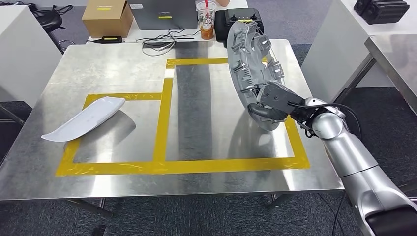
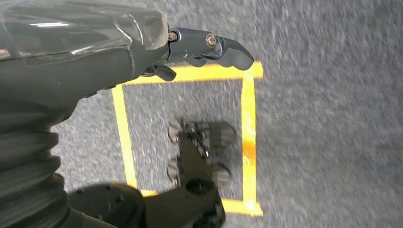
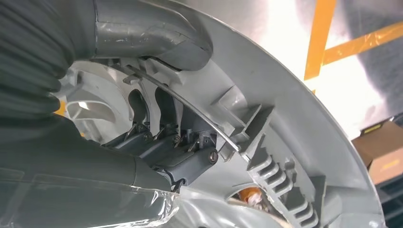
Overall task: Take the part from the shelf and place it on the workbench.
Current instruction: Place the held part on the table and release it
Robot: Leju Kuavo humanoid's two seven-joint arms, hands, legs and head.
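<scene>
- Right arm (image 1: pixel 344 152) coming in from the lower right, reaching over the steel workbench (image 1: pixel 123 73).
- Right hand (image 1: pixel 273 101) clamped on the lower rim of the part (image 1: pixel 251 59), a big round grey wheel-cover-looking thing with ribs and clips on its back.
- Close up from the right wrist: dark fingers (image 3: pixel 161 111) hooked through openings in the part's (image 3: pixel 294 123) back, thick thumb (image 3: pixel 157 35) pressed over the rim. Solid grip.
- Part held nearly on edge, tilted, over the right-hand yellow tape box (image 1: pixel 231 164); lower edge down close to the tabletop, can't tell if actually touching.
- Left hand (image 2: pixel 190 52) seen from its wrist cam over grey carpet with a yellow tape square (image 2: pixel 247 137); fingers nearly straight, nothing in them.
- Over in the left tape box: a white curved panel (image 1: pixel 86 118) lying flat, well apart from the part.
- Further back past the bench edge: cardboard box (image 1: pixel 107 18), a laptop (image 1: pixel 164 14), some cables (image 1: pixel 160 42), a plastic cup with a red straw (image 1: pixel 206 22), and a black case (image 1: pixel 227 22) just behind the part's top edge.
</scene>
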